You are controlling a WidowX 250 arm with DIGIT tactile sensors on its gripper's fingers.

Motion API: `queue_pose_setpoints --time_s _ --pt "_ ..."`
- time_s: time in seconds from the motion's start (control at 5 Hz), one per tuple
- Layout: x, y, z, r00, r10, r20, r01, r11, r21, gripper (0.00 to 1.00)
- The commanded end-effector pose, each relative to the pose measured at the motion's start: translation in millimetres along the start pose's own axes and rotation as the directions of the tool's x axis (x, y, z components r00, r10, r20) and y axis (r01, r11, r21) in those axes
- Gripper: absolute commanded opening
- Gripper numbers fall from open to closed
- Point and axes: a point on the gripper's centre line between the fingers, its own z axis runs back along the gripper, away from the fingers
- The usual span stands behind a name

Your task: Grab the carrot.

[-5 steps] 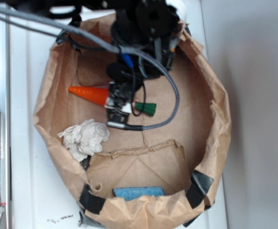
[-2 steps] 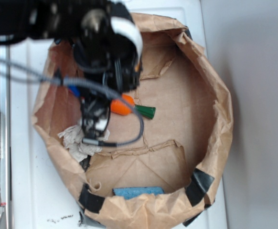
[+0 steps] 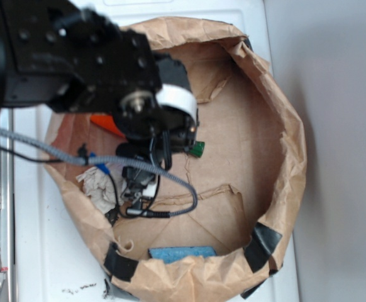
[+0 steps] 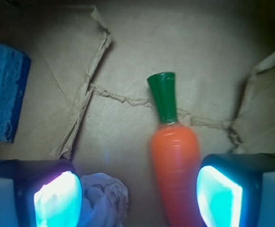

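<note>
The carrot is glossy orange with a dark green stem and lies flat on the brown paper floor. In the wrist view it sits between my open gripper's two glowing pads, close beside the right pad; I cannot tell whether they touch. The stem points away from me. In the exterior view only the carrot's orange tip and green stem end show past the black arm, which hides the fingers.
A crumpled whitish paper wad lies next to the left pad and also shows as the wad outside. A blue sponge lies by the crinkled paper bag wall that rings everything.
The arm has swung left and toward the camera, now covering the carrot's middle. The carrot itself lies about where it was.
</note>
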Motion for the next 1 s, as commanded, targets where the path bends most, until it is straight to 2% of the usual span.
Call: queue_pose_setpoints --time_s 0.0,0.2,0.4,0.6,0.8 --pt "6.0 17.9 -28.3 0.998 -0.063 -0.005 0.063 0.996 0.056 1.00" --pt "14.9 30.4 -30.4 0.998 -0.053 -0.026 0.054 0.998 0.036 0.94" --pt "17.8 31.5 -24.2 0.999 -0.041 -0.011 0.041 0.999 0.025 0.00" --pt "21.0 31.8 -10.9 0.999 -0.038 -0.008 0.038 0.999 -0.004 0.00" --pt "22.0 25.2 16.8 0.999 -0.033 0.022 0.034 0.998 -0.052 0.00"
